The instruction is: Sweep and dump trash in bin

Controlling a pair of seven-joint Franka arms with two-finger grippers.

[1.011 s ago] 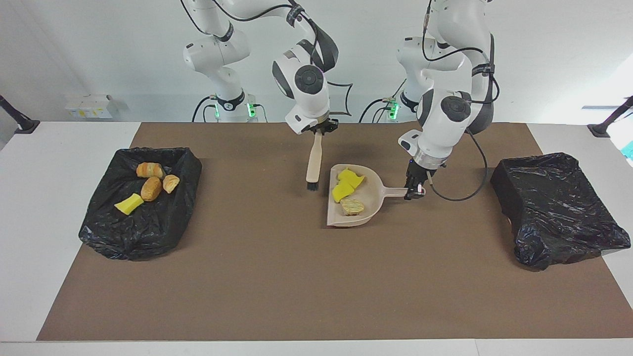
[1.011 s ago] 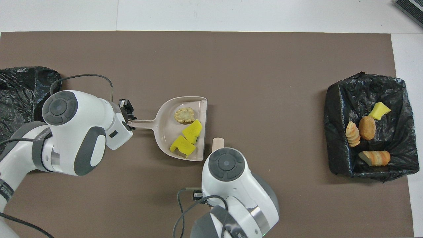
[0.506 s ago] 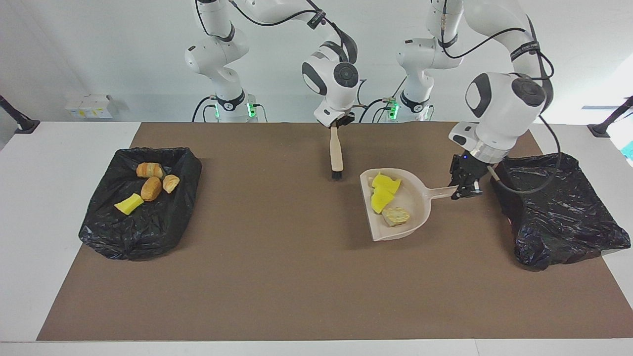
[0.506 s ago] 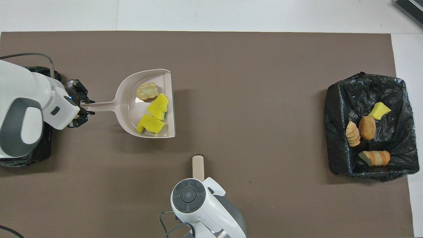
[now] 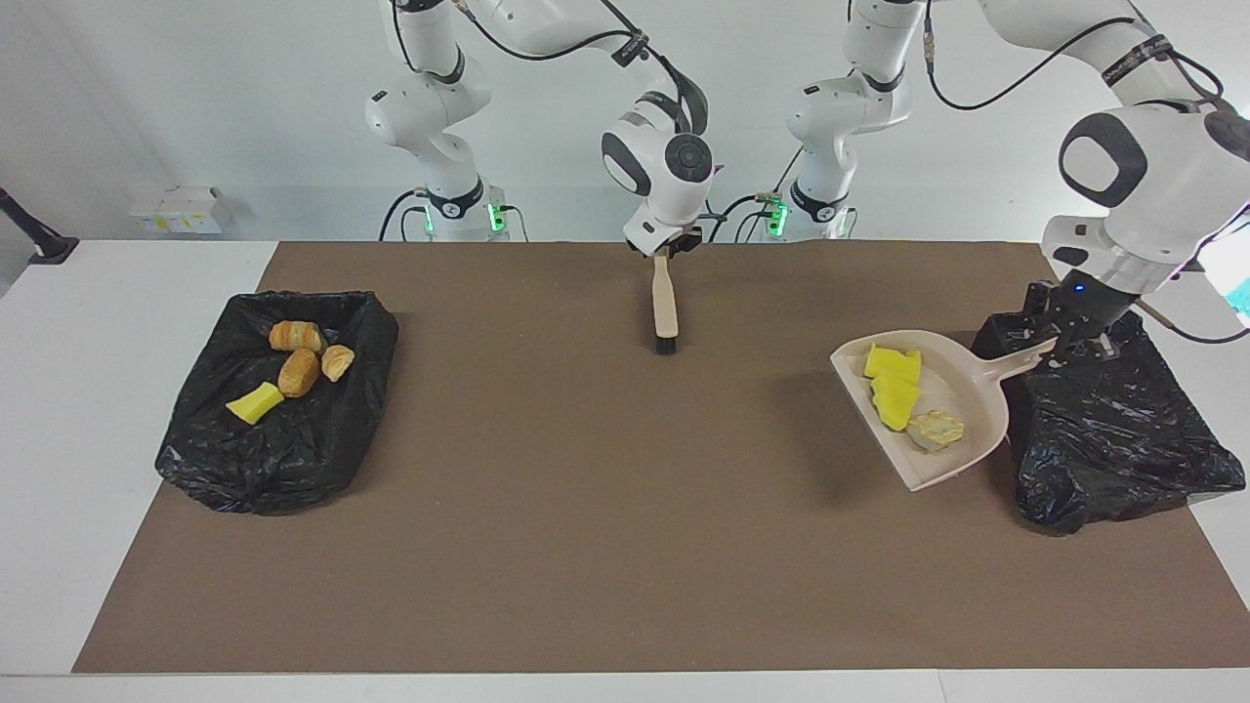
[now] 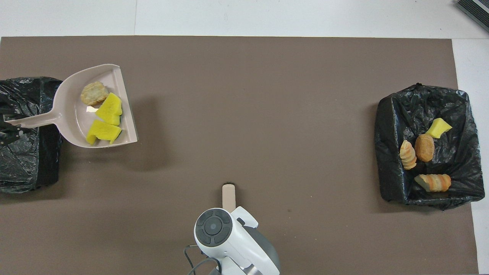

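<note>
A beige dustpan (image 5: 967, 430) hangs tilted in the air, its handle reaching over the edge of the black bin (image 5: 1123, 439) at the left arm's end of the table. My left gripper (image 5: 1067, 339) is shut on the handle's tip. In the pan lie three pieces of trash: two yellow chunks (image 5: 894, 363) (image 5: 896, 402) and a tan bread lump (image 5: 936, 428). In the overhead view the dustpan (image 6: 68, 99) shows beside that bin (image 6: 23, 160). My right gripper (image 5: 667, 250) is opening on the top of the beige brush (image 5: 665, 303), whose black bristles rest on the mat.
A second black bin (image 5: 283, 449) stands at the right arm's end and holds several scraps, bread lumps (image 5: 298, 372) and a yellow chunk (image 5: 254, 402). The brown mat (image 5: 547, 508) covers the table between the two bins.
My left arm has lifted the loaded dustpan from mid-table and carried it to the bin at its own end. My right arm has drawn the brush back toward the robots.
</note>
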